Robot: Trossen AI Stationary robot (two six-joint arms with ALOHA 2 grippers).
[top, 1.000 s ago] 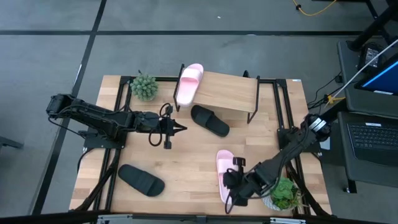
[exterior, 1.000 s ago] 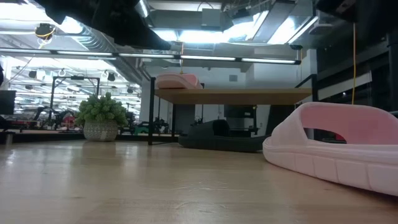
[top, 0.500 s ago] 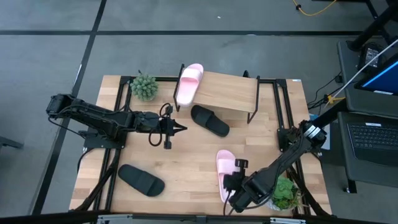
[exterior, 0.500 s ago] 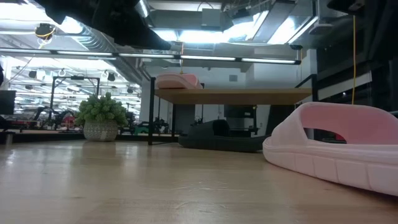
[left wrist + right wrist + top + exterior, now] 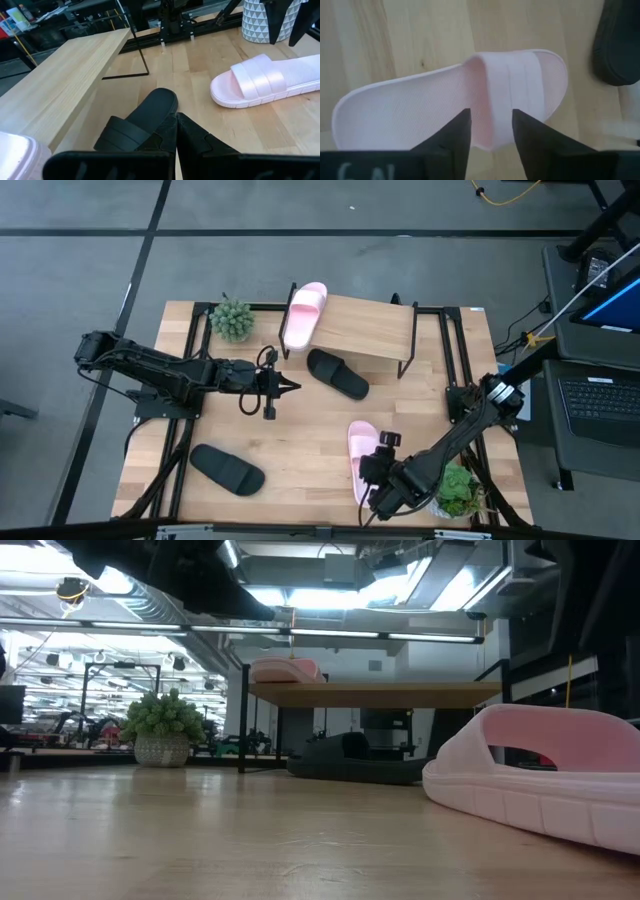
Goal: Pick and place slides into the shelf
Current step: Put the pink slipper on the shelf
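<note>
Approach to a grasp. The right pincer (image 5: 374, 470) hangs spread above the pale pink foam slide sandal with a wide strap (image 5: 362, 460) lying flat near the front of the light wooden tabletop (image 5: 300, 425); in the right wrist view its two dark fingers (image 5: 451, 134) straddle the strap (image 5: 512, 85) without gripping it. By judgement, the next move calls for a descent over the strap, a closing, then a carry to the low rack with a pale plank top and thin black legs (image 5: 365, 330) at the rear.

A second pale pink sandal (image 5: 302, 315) already rests on the rack's left end, overhanging its edge. One black sandal (image 5: 337, 374) lies on the tabletop just before the rack, the other (image 5: 227, 468) at the front left. The left pincer (image 5: 290, 387), clenched and empty, waits near the first black sandal. Two small potted plants (image 5: 232, 319) (image 5: 456, 490) stand at opposite corners; the nearer one sits just beside the right arm and may crowd the lift.
</note>
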